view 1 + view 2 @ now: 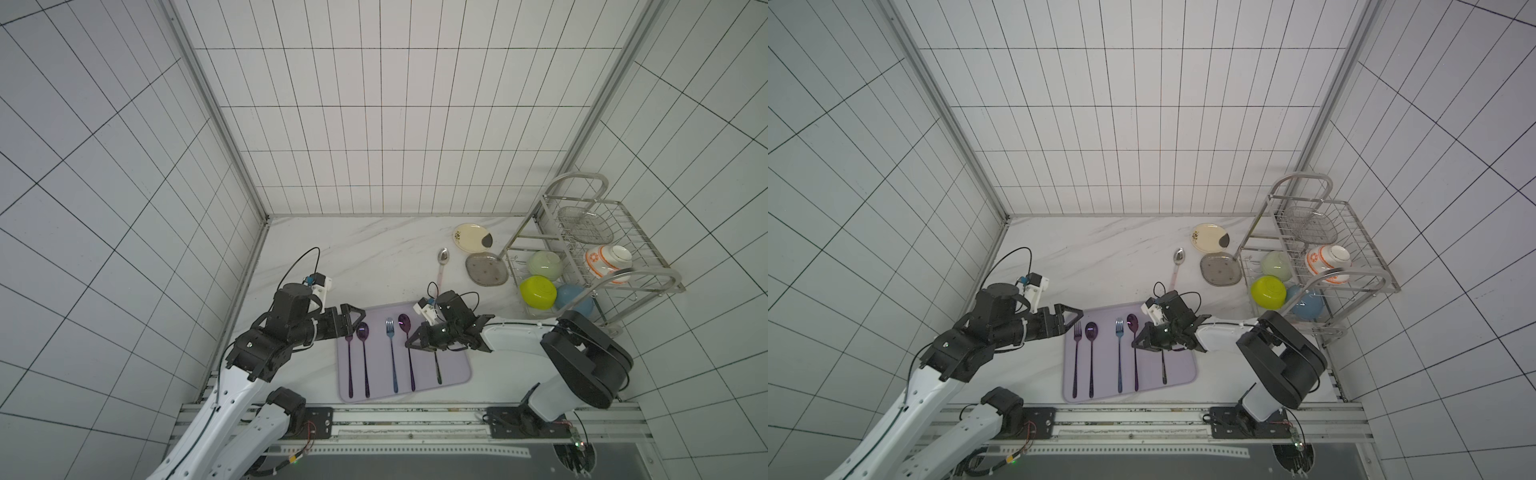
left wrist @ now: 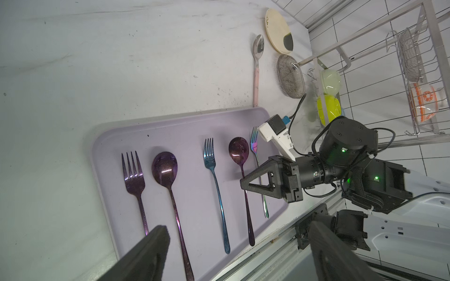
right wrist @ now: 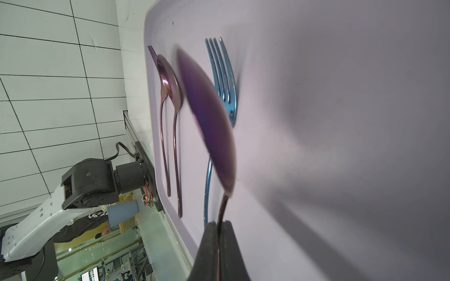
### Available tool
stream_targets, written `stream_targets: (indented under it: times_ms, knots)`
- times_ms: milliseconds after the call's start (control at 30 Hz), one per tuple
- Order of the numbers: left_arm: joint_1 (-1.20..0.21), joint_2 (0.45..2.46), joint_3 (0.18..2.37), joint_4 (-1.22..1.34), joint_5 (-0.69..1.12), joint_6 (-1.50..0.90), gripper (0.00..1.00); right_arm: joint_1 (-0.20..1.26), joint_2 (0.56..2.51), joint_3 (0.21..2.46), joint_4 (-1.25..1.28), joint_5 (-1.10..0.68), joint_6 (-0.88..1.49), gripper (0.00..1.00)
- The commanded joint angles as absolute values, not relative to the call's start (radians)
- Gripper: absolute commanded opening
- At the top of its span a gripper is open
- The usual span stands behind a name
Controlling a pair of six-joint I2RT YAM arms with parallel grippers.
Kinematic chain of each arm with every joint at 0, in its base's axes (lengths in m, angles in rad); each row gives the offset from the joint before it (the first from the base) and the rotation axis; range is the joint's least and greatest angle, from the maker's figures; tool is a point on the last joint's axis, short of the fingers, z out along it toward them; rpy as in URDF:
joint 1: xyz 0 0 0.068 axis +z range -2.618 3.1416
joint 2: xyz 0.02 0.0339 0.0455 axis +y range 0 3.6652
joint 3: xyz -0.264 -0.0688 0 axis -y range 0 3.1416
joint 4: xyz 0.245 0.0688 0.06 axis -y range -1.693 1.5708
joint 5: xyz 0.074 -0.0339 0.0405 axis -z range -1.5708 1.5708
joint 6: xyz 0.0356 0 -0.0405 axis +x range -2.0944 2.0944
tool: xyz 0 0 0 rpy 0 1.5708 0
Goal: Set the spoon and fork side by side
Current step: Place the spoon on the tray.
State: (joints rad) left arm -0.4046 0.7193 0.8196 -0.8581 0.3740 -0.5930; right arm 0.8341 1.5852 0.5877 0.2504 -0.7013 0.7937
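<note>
Lilac tray (image 1: 457,365) on the marble counter (image 1: 353,257) is holding glossy metal cutlery lying parallel, heads toward the wall. Right gripper (image 3: 219,227) fingers are pinching the purple spoon (image 1: 405,322) handle beside the blue fork (image 1: 390,328); left gripper (image 2: 238,253) fingers are standing wide, empty.

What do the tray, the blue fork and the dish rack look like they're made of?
Tray: probably plastic or silicone, matte lilac, with soft rounded corners and no glare.
Blue fork: looks like metal with a glossy blue coating; it shows sharp, mirror-like highlights.
Dish rack: metal wire and tubing, a shiny silver finish, likely steel or chrome-plated.
</note>
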Motion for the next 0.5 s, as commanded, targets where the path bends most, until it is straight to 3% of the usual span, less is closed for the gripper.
stream_targets:
  times_ms: [0, 467]
  knots:
    - [-0.401, 0.71, 0.81, -0.862, 0.362, -0.574, 0.92, 0.847, 1.618, 0.591, 0.327, -0.692, 0.801, 0.0]
    - [-0.402, 0.709, 0.807, -0.859, 0.354, -0.577, 0.93, 0.847, 1.676, 0.61, 0.259, -0.676, 0.762, 0.0]
